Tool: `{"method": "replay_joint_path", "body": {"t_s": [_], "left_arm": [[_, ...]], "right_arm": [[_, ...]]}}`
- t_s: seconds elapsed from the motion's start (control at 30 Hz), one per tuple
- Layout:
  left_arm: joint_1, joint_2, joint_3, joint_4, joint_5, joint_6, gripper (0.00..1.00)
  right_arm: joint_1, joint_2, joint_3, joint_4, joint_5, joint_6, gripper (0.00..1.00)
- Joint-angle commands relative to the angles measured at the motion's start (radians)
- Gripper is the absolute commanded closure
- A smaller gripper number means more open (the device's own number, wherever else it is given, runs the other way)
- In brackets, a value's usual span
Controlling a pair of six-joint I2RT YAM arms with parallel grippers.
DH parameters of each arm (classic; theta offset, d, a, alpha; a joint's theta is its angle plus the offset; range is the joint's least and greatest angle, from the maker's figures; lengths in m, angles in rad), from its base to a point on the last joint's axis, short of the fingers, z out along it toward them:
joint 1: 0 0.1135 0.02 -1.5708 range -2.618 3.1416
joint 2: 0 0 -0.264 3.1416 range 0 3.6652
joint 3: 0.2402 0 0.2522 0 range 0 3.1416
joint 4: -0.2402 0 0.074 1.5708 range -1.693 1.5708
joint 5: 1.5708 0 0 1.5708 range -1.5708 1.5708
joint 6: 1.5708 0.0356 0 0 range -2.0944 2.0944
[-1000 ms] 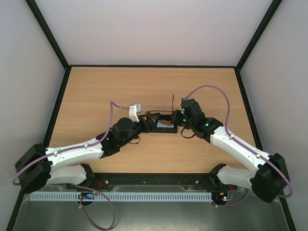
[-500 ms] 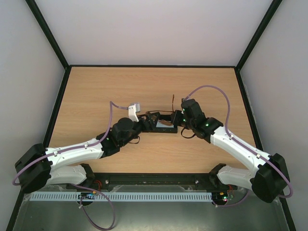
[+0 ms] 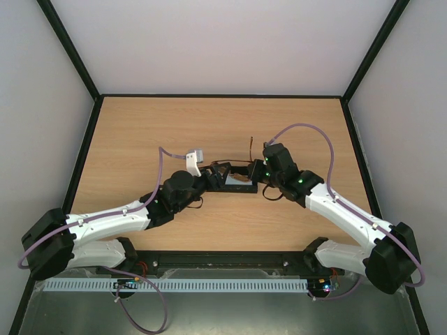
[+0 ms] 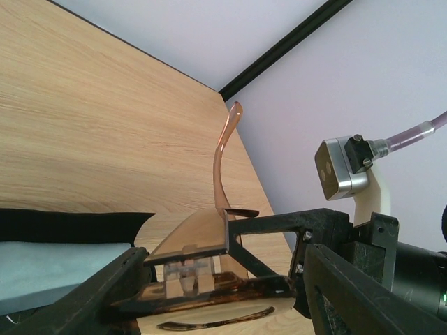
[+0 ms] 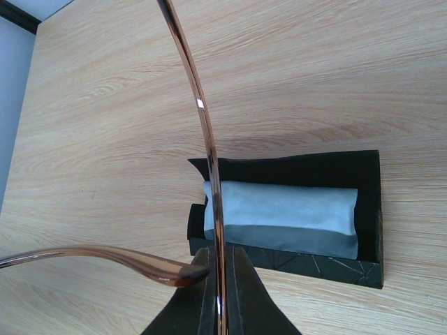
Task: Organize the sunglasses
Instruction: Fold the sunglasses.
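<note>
The table carries the open black case at its middle. The left gripper stands wide around the lens front; whether it touches, I cannot tell. The right gripper pinches a temple of the sunglasses, which hang just above the case. A crooked squeeze from the left could twist that thin temple or slip it free.

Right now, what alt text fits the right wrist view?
The right hand is shut on a slim amber temple arm of the sunglasses; beyond it, an open black case holds a light blue cloth on the wooden table.
</note>
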Motion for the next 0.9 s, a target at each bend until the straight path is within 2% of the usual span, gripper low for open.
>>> {"method": "replay_joint_path", "body": {"t_s": [0.0,0.33,0.6,0.87], "left_arm": [[-0.007,0.002,0.012,0.032,-0.006,-0.004,0.39],[-0.007,0.011,0.017,0.024,-0.018,-0.018,0.50],[-0.007,0.013,0.019,0.019,-0.027,-0.022,0.52],[0.003,0.014,0.029,-0.006,-0.028,-0.015,0.55]], "right_arm": [[-0.003,0.004,-0.008,0.026,-0.002,0.012,0.99],[-0.003,0.013,-0.015,0.040,-0.026,0.012,0.99],[-0.003,-0.008,-0.036,0.039,-0.030,0.011,0.97],[-0.003,-0.039,-0.049,0.017,-0.037,0.002,0.82]]}}
